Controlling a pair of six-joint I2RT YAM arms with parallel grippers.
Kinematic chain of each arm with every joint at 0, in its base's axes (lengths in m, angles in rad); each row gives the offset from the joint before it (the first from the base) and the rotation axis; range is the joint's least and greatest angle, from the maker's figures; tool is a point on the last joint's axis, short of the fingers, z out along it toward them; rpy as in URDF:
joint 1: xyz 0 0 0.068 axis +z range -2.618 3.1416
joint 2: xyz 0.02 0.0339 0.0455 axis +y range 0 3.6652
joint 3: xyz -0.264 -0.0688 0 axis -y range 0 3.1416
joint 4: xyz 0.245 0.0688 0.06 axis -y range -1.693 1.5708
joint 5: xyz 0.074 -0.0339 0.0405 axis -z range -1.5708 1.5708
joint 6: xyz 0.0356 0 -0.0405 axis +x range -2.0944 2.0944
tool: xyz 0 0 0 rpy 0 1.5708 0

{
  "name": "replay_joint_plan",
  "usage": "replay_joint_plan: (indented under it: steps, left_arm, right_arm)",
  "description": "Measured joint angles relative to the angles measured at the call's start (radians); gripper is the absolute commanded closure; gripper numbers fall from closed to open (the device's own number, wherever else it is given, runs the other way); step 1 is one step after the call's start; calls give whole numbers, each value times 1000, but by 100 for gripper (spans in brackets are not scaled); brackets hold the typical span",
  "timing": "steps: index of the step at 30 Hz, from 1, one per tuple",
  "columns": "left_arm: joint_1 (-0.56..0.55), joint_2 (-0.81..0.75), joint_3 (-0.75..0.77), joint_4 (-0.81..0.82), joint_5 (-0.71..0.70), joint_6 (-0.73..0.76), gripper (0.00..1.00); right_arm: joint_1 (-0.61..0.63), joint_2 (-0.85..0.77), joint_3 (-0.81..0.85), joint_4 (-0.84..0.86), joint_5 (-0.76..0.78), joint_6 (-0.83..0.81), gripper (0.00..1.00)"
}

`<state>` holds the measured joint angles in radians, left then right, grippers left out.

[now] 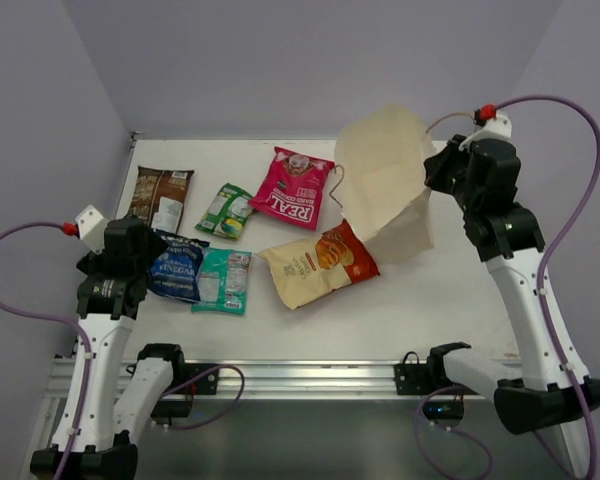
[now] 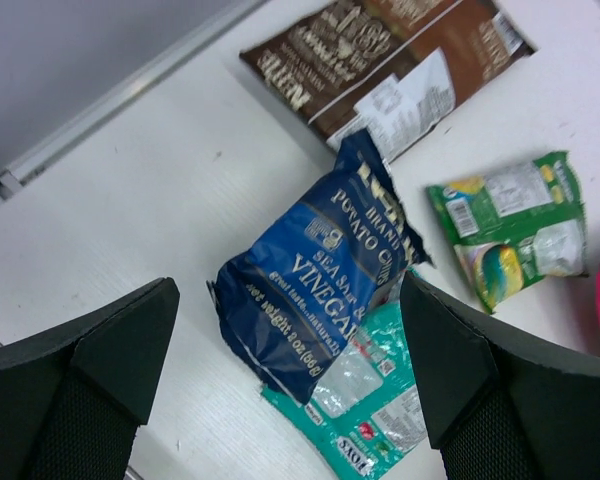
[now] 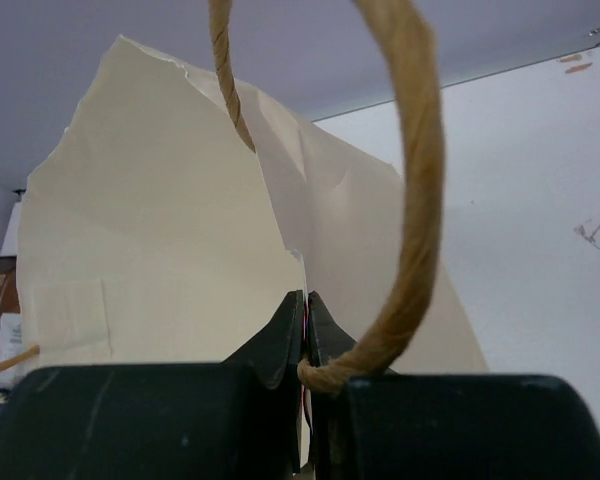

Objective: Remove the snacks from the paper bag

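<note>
Snacks (image 1: 293,187) lie across the white table (image 1: 450,290) under lilac walls (image 1: 280,60). The left gripper (image 2: 290,310) gapes empty above the blue packet (image 2: 315,280). The right gripper (image 3: 306,300) is pinched tight on the paper bag (image 1: 385,175), which is tilted up at the table's right.

Bright, even light; a soft shadow lies beside the paper bag (image 1: 380,180); its near cord handle (image 3: 420,200) is blurred.
</note>
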<state>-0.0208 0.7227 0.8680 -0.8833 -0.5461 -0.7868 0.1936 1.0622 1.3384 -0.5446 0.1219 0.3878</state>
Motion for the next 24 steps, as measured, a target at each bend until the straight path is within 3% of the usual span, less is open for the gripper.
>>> replay_joint_plan:
  steps: [9,17,24]
  left_arm:
    - [-1,76,323,-9,-4,239,0]
    - [-12,103,419,2,42,367,0]
    - [-40,161,543,5,48,416,0]
  right_arm:
    - [-106,278,96,128,-88,105,100]
    - [-290,463,72,235,-285,148,100]
    - [-346,465,47,193,-323,110,84]
